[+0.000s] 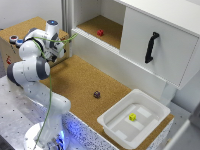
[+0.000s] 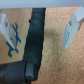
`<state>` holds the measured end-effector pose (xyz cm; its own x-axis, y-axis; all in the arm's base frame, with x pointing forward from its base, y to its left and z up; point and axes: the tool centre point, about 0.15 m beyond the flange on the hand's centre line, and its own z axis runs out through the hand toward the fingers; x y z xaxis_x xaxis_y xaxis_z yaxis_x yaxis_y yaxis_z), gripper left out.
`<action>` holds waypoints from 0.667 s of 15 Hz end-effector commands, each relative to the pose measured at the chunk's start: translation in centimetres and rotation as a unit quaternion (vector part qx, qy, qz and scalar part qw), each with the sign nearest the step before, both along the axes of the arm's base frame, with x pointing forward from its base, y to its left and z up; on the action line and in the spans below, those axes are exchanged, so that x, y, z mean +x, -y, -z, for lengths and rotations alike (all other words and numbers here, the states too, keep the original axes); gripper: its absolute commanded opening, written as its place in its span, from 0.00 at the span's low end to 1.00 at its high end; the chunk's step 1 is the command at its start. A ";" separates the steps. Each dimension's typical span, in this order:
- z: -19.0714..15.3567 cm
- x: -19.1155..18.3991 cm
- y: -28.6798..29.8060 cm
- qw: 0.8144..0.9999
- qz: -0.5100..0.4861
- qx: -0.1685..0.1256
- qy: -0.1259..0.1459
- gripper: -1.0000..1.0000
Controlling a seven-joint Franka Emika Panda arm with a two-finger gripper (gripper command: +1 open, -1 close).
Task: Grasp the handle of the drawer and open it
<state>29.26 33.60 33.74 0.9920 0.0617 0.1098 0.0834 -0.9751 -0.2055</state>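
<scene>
We see a white Franka arm [image 1: 35, 75] mounted at the exterior view's lower left, bent over a cork-topped counter [image 1: 75, 80]. Its gripper [image 1: 59, 49] is raised above the counter near the rear at the exterior view's left, next to the white cabinet [image 1: 130, 35] that runs along the back. In the wrist view we see the two pale fingers [image 2: 73, 31] spread well apart, released, with nothing between them; below them lies the speckled cork surface, and a black handle crosses the middle of that picture.

The sliding door [image 1: 160, 45] is the white panel at the exterior view's right of the cabinet, and it carries a black handle [image 1: 151, 47], upright and slightly tilted. We note that the panel stands flush along the cabinet's front; whether it is fully shut we cannot tell. The gripper is well apart from the door's handle, with the open cabinet shelf [image 1: 100, 30] between them.

On that cork-lined shelf we see a small red block [image 1: 100, 32]. A small dark block [image 1: 96, 94] lies on the counter near the middle. At the exterior view's lower right a white tray [image 1: 114, 122] rests on the counter, and a small yellow block [image 1: 132, 117] lies inside it. At the exterior view's far left a box [image 1: 10, 47] stands behind the arm, with small round objects [image 1: 16, 39] on its top, too blurred to identify.
</scene>
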 end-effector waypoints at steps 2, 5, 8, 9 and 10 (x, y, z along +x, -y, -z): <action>2.5 2.8 -0.3 0.999 0.039 0.018 0.004 1.00; 3.3 3.8 -0.1 0.999 0.036 0.029 0.000 1.00; 3.8 5.3 -0.5 0.999 0.017 0.036 -0.006 1.00; 3.9 5.8 -1.0 0.999 0.001 0.037 -0.011 1.00; 3.9 6.2 -1.4 0.999 -0.008 0.037 -0.013 1.00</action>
<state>32.05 33.26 31.79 0.9893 -0.0127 0.1456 0.0221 -0.9717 -0.2351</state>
